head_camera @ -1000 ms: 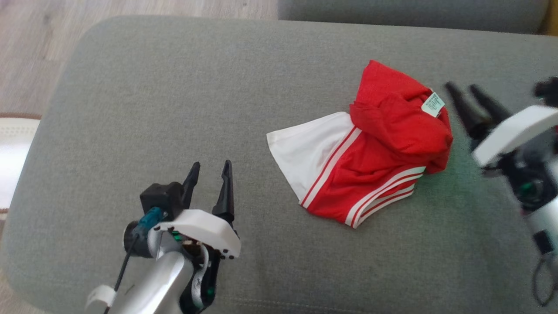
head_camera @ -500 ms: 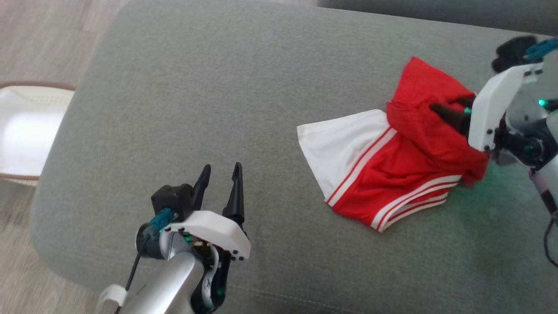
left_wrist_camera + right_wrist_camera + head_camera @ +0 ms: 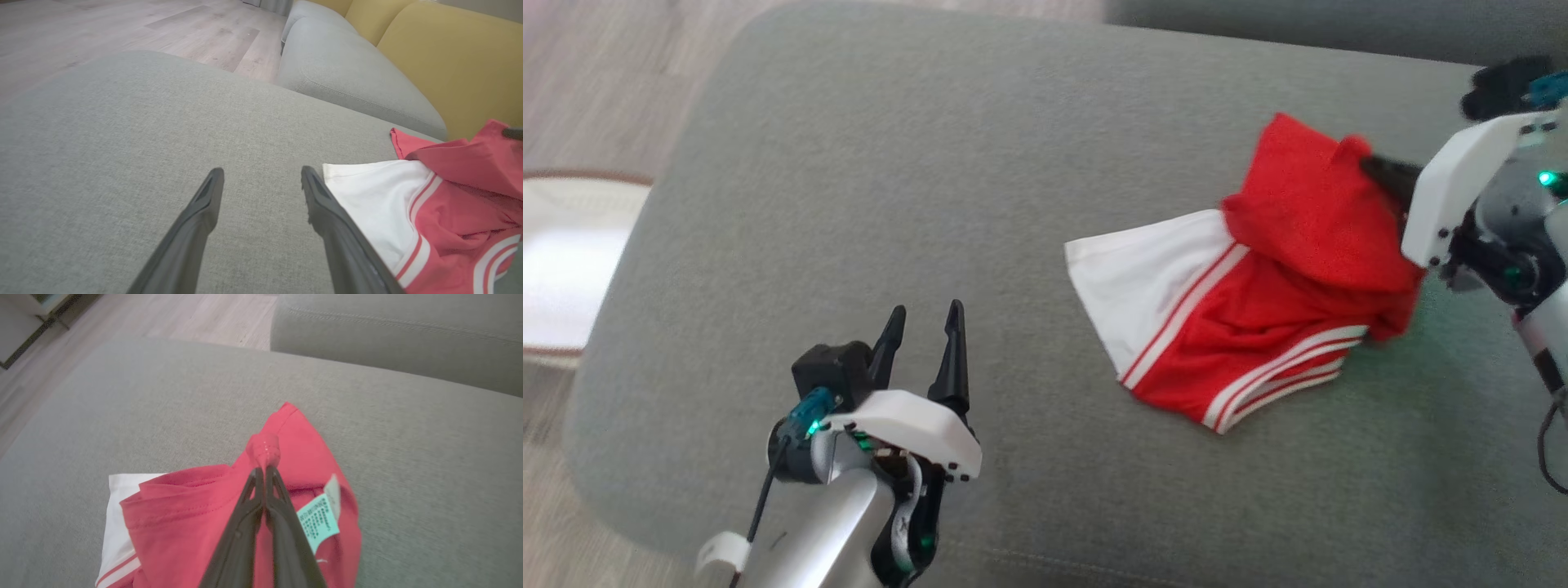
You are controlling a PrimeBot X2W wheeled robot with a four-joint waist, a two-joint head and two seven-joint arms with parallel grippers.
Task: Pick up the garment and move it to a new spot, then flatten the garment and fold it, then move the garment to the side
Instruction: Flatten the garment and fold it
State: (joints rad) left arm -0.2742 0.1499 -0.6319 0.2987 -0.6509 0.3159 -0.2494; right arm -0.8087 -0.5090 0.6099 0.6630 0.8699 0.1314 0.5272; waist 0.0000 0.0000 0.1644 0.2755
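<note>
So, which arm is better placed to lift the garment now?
Right: the right gripper is shut on a pinch of the red garment. The left gripper stands open, apart from it.

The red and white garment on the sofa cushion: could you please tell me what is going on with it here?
The right gripper is shut on a bunched fold of the red and white garment, close to its care label. Most of the garment lies crumpled on the grey sofa cushion, not flattened or folded yet. The left gripper is open and hovers over bare cushion, apart from the fabric.
</note>
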